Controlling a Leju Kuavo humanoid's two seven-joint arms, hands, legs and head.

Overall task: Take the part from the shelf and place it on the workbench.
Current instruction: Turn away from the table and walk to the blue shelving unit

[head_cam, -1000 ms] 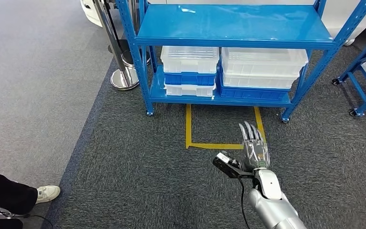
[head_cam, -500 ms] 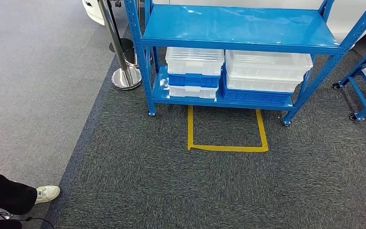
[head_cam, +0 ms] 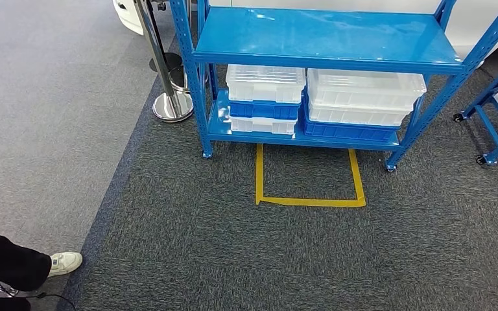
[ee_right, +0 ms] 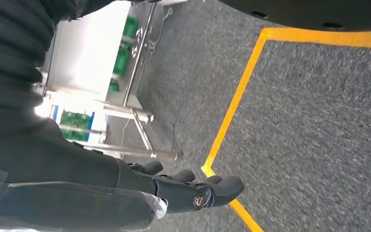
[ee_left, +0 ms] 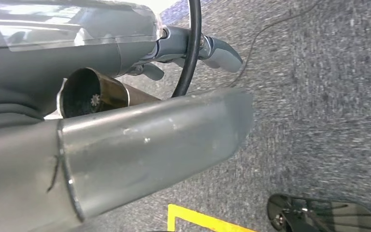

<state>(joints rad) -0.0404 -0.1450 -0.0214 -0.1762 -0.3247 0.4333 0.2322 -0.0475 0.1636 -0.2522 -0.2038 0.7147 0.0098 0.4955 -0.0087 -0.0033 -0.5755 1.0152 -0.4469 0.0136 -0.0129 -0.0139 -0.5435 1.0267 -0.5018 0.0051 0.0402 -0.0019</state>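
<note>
**Desk:** Start at your fingers. What are they doing?

**Robot:** The fingers (ee_right: 222, 186) of my right hand (ee_right: 193, 191) hang loose and lightly bent, closed around nothing. I judge the arm is down at my side because there is nothing within reach to take. On my left hand (ee_left: 140, 53) the fingers (ee_left: 222, 53) reach out past a black cable (ee_left: 191, 48). A broad grey metal form (ee_left: 149, 150) lies close to the lens. I cannot tell whether those fingers grip anything or rest free.

**Desk:** And the part?

**Robot:** I cannot make it out. My guess is that it waits in the clear bins (head_cam: 266, 81) stacked with blue bins (head_cam: 347, 128) on the lower board of the blue shelf (head_cam: 324, 39), kept there so small stock does not roll off.

**Desk:** Where do you stand?

**Robot:** Facing the shelf, well back from it. A yellow tape outline (head_cam: 308, 202) on the carpet runs out from between the shelf's front feet, probably marking where to stand for a pick.

**Desk:** Anyone near?

**Robot:** A chrome post (head_cam: 168, 97) stands just beside the shelf's left upright, and a person's white shoe (head_cam: 63, 262) shows far out to that side, well apart from it.
</note>
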